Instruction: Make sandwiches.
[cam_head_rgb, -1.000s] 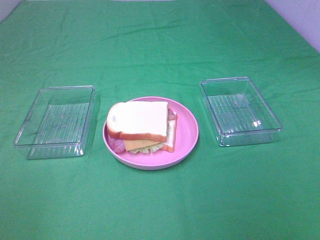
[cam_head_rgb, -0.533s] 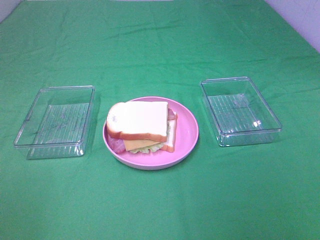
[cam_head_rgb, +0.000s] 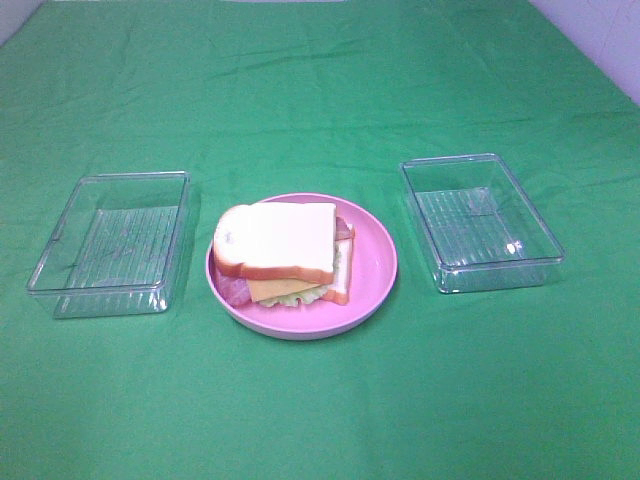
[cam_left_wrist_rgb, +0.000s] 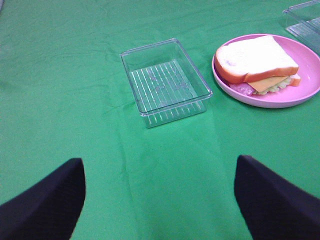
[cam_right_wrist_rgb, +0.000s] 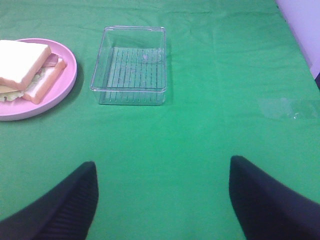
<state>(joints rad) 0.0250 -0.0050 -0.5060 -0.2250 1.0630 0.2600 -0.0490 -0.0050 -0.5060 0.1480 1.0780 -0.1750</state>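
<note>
The sandwich (cam_head_rgb: 285, 250) sits stacked on the round pink plate (cam_head_rgb: 375, 265) at the table's middle: a white bread slice on top, yellow cheese, lettuce and pink bacon showing under it, a second slice beneath. It also shows in the left wrist view (cam_left_wrist_rgb: 260, 62) and in the right wrist view (cam_right_wrist_rgb: 27, 67). My left gripper (cam_left_wrist_rgb: 160, 200) is open and empty above bare cloth, short of the left tray. My right gripper (cam_right_wrist_rgb: 162, 200) is open and empty, short of the right tray. Neither gripper shows in the high view.
An empty clear plastic tray (cam_head_rgb: 110, 243) stands left of the plate, also in the left wrist view (cam_left_wrist_rgb: 165, 82). Another empty clear tray (cam_head_rgb: 480, 222) stands to the right, also in the right wrist view (cam_right_wrist_rgb: 131, 65). Green cloth (cam_head_rgb: 320, 100) covers the table.
</note>
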